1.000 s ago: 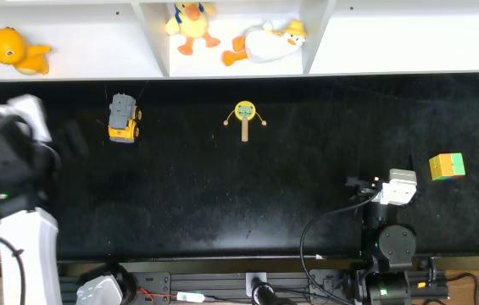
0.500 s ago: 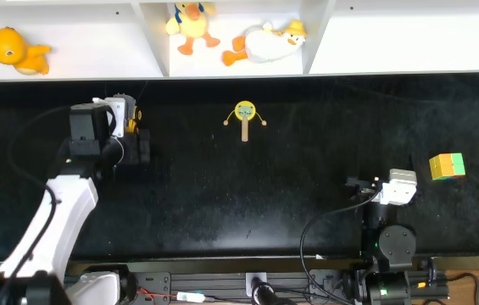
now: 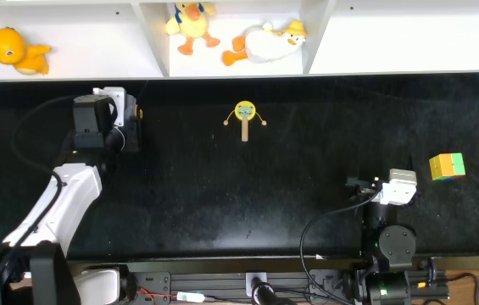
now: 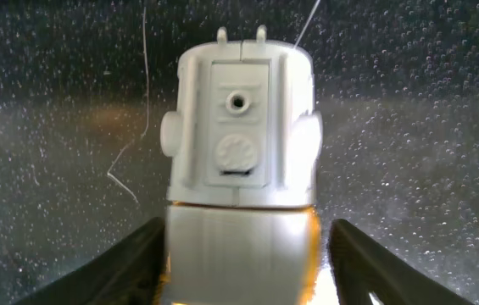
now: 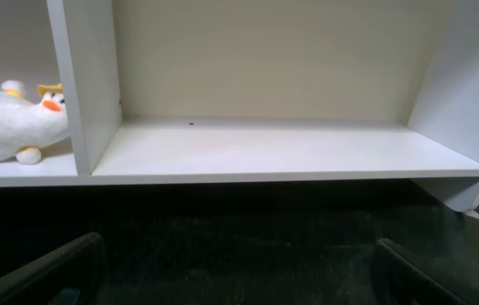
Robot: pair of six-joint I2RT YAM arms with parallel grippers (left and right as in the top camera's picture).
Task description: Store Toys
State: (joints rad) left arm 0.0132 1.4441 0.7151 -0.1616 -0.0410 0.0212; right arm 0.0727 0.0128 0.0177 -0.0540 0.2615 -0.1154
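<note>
A grey and yellow toy truck (image 4: 239,127) stands on the black table near the shelf, and a sliver of its yellow (image 3: 138,111) shows beside the arm from above. My left gripper (image 4: 246,227) is open with one finger on each side of the truck; from above it (image 3: 125,129) covers most of the toy. A small yellow-green rattle drum (image 3: 245,114) on a wooden stick lies mid-table. At the right lies a multicoloured cube (image 3: 447,166). My right gripper (image 5: 239,246) is open with nothing in it, held up at the front right (image 3: 381,191), facing the shelf.
A white shelf (image 3: 409,38) runs along the back. Its left bay holds a yellow duck (image 3: 19,49), and the middle bay holds a plush duck (image 3: 192,21) and a white goose plush (image 5: 10,123). The right bay (image 5: 281,148) has bare floor.
My left arm swung in from the far left to the truck, and its gripper now straddles the toy. The right arm has not moved.
</note>
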